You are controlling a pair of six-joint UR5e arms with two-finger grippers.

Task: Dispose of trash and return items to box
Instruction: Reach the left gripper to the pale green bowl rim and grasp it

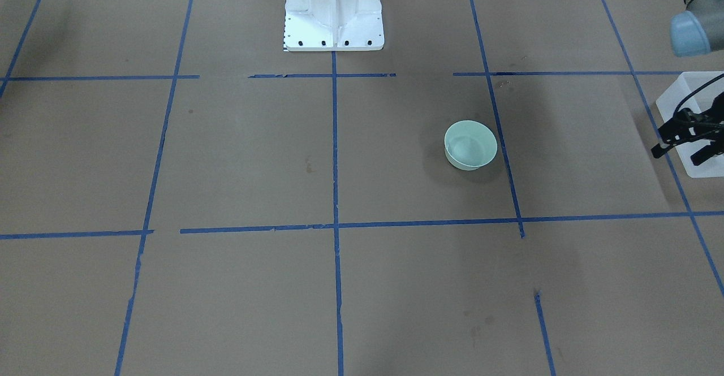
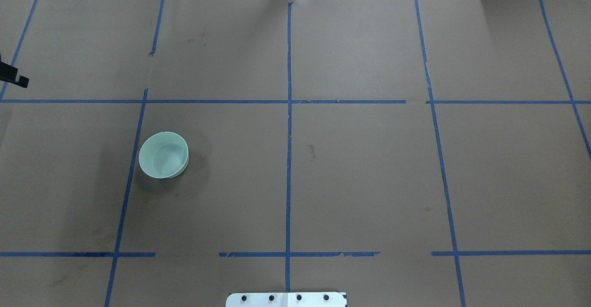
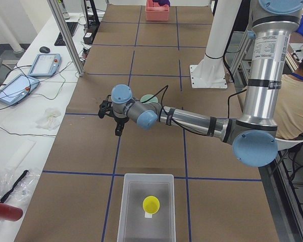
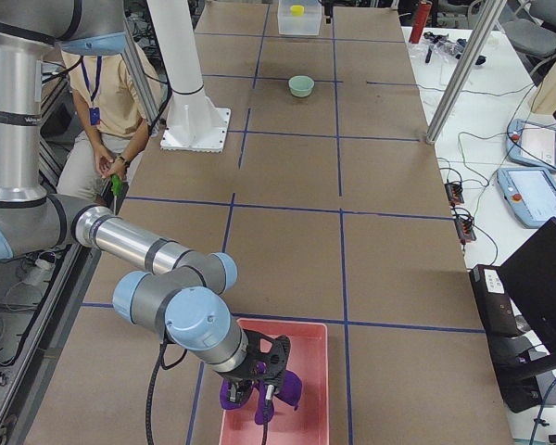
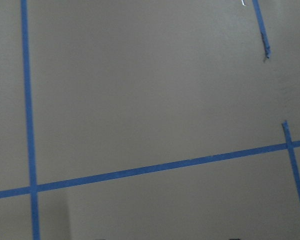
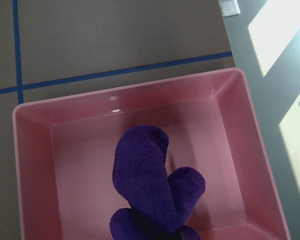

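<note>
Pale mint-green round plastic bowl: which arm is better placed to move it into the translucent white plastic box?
Left: the left tool hovers near the bowl and box; the right tool is far off over a pink plastic bin.

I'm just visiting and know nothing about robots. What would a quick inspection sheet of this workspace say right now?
Surface: brown paper table, gridded with blue tape.
Job's things: mint bowl upright on the table, empty; yellow cup inside the translucent box.
Clutter: purple cloth at the pink bin.
End effectors: left end effector open, holding nothing; right end effector at the cloth, grip cannot be told.
Cables: black cable on the left wrist.
Surroundings: white pedestal; seated person; tablet on a side bench.
</note>
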